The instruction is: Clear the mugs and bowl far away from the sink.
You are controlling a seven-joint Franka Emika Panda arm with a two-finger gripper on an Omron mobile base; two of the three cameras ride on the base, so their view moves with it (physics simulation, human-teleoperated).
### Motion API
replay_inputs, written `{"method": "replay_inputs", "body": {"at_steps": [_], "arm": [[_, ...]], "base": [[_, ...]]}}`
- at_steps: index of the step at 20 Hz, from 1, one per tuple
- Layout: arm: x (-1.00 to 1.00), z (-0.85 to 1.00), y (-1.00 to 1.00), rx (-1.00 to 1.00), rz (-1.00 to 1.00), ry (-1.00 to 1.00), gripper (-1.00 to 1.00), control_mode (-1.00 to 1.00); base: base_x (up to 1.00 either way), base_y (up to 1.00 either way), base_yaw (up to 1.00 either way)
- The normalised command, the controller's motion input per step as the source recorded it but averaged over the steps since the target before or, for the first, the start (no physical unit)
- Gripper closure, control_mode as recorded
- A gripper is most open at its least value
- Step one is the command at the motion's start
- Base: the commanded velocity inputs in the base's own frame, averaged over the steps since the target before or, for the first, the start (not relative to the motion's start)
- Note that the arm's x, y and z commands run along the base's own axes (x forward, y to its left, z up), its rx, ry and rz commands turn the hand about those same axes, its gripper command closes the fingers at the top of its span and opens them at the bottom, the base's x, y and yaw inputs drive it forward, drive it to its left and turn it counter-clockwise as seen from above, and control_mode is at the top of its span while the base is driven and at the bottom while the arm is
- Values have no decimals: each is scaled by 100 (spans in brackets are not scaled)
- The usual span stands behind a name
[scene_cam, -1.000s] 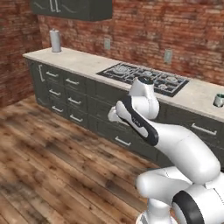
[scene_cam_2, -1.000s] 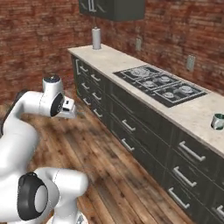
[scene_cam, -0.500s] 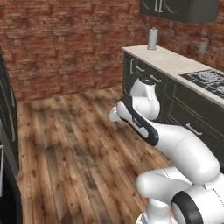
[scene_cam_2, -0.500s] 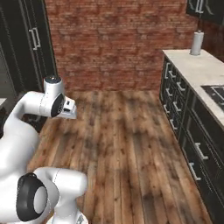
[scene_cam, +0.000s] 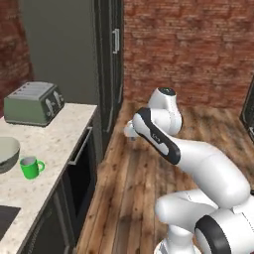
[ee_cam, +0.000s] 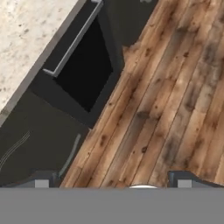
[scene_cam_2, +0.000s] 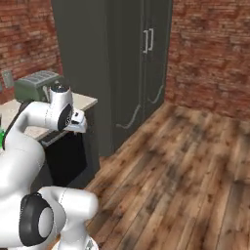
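Green mug (scene_cam: 31, 167) stands beside the bowl (scene_cam: 8, 155) on the counter (scene_cam: 54, 144); fingers (ee_cam: 112, 183) spread apart, empty, above wooden floor (ee_cam: 175, 100).

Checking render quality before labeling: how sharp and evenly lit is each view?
Left base view: soft, even light, green mug and toaster edges slightly blurred. Right base view: similarly soft, cabinets flatly lit. Hand view: floor planks smeared, oven front nearly black, detail lost.
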Motion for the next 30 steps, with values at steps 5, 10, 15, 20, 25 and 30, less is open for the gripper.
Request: {"method": "replay_inputs", "body": {"at_steps": [5,10,15,20,25,30], "arm": [[0,0,0,0,0,0,-100,100],[0,0,0,0,0,0,-100,100],[0,0,0,0,0,0,-100,100],[0,0,0,0,0,0,-100,100],[0,0,0,0,0,0,-100,100],[0,0,0,0,0,0,-100,100]], "base": [[-4,0,83],[5,0,72],[24,-17,55],[25,-57,48],[43,-74,35],[48,-45,21]]}}
